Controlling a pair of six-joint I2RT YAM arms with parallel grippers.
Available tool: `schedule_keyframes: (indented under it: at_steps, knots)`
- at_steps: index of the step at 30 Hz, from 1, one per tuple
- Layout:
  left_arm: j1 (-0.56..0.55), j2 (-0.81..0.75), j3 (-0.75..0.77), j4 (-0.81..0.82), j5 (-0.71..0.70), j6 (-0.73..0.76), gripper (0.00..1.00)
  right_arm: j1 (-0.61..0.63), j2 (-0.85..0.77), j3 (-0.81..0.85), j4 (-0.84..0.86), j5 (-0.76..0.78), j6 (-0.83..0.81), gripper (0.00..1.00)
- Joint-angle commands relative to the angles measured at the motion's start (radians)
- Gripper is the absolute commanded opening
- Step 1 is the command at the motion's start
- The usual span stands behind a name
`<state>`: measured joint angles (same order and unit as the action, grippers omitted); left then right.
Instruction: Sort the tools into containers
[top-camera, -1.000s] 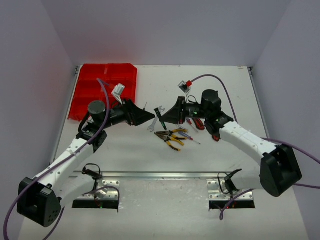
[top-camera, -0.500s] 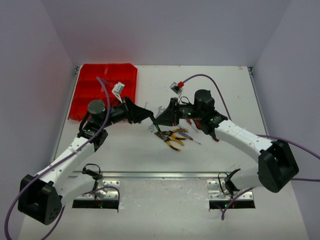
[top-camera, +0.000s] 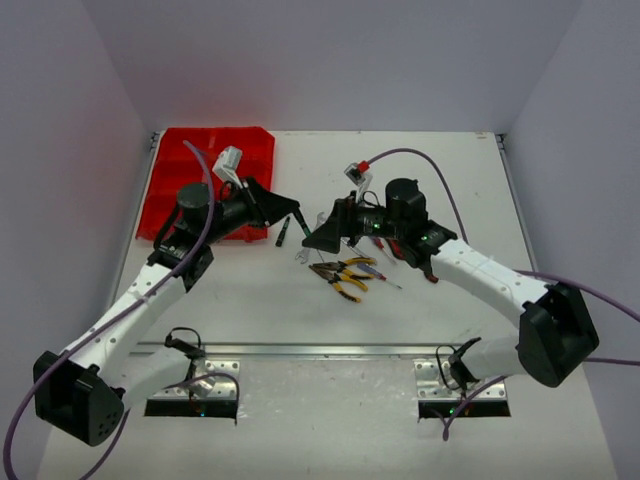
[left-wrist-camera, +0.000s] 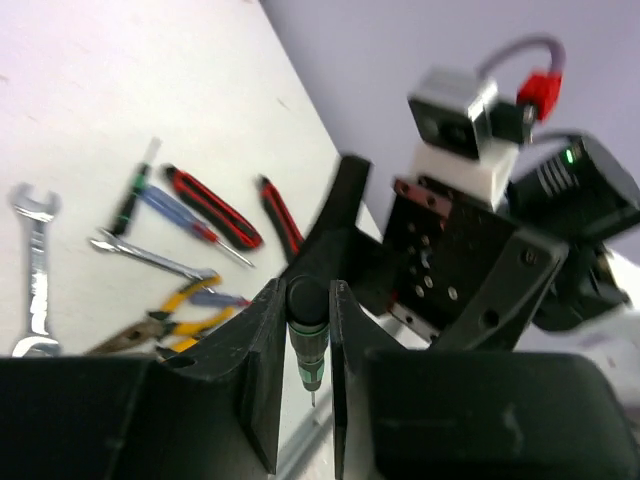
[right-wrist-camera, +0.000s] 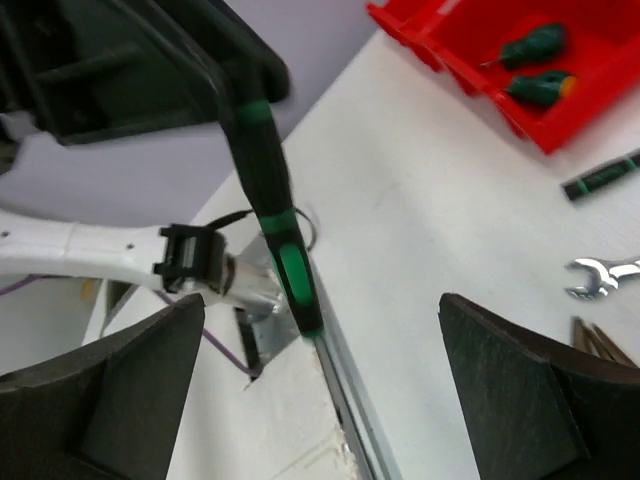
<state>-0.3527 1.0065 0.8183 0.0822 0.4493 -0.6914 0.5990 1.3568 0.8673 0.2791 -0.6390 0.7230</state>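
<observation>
My left gripper (top-camera: 298, 214) (left-wrist-camera: 307, 296) is shut on a green-and-black screwdriver (left-wrist-camera: 309, 345) (right-wrist-camera: 276, 232), held above the table right of the red tray (top-camera: 205, 175). Facing it, my right gripper (top-camera: 322, 238) (right-wrist-camera: 320, 310) stands wide open, its fingers apart on either side of the screwdriver's handle and not touching it. Two green-handled tools (right-wrist-camera: 532, 66) lie in a tray compartment (right-wrist-camera: 575, 110). On the table lie yellow-handled pliers (top-camera: 345, 272) (left-wrist-camera: 170, 318), red-black cutters (left-wrist-camera: 212, 207), a blue-red screwdriver (left-wrist-camera: 182, 216) and a silver wrench (left-wrist-camera: 36, 272) (right-wrist-camera: 603, 274).
A black-green screwdriver (top-camera: 283, 233) (right-wrist-camera: 603, 176) lies alone on the table between the tray and the tool pile. A metal rail (top-camera: 330, 350) runs across the near edge, with the arm bases in front of it. The right arm's purple cable (top-camera: 420, 158) arcs above the pile.
The left gripper closed on the screwdriver that the right gripper held. The right gripper then opened wide and let it go. The left arm has lifted slightly toward the tray.
</observation>
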Motion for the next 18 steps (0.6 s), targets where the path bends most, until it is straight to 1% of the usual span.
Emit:
schedule_keyframes:
  at_steps: [1, 3, 5, 6, 9, 11, 14, 16, 18]
  knots:
    - [0.017, 0.000, 0.155, -0.245, -0.507, 0.063, 0.00, -0.069, -0.157, -0.006, -0.233, 0.317, -0.099, 0.99]
    - [0.036, 0.028, 0.184, -0.274, -0.692, 0.034, 0.00, -0.129, -0.218, -0.061, -0.295, 0.399, -0.115, 0.99]
    - [0.113, 0.091, 0.213, -0.278, -0.774, -0.002, 0.00, -0.222, -0.290, -0.107, -0.351, 0.441, -0.113, 0.99]
    - [0.154, 0.133, 0.218, -0.265, -0.784, -0.028, 0.00, -0.245, -0.335, -0.134, -0.373, 0.461, -0.111, 0.99]
    - [0.310, 0.259, 0.243, -0.229, -0.763, -0.115, 0.00, -0.268, -0.433, -0.190, -0.398, 0.473, -0.128, 0.99]
    - [0.350, 0.366, 0.291, -0.170, -0.724, -0.156, 0.00, -0.268, -0.474, -0.210, -0.422, 0.465, -0.141, 0.99]
    - [0.402, 0.563, 0.430, -0.169, -0.678, -0.212, 0.00, -0.269, -0.522, -0.244, -0.460, 0.460, -0.159, 0.99]
    - [0.419, 0.668, 0.521, -0.169, -0.661, -0.214, 0.00, -0.268, -0.550, -0.272, -0.473, 0.457, -0.162, 0.99]
    - [0.425, 0.731, 0.579, -0.191, -0.662, -0.205, 0.00, -0.268, -0.573, -0.292, -0.481, 0.430, -0.163, 0.99]
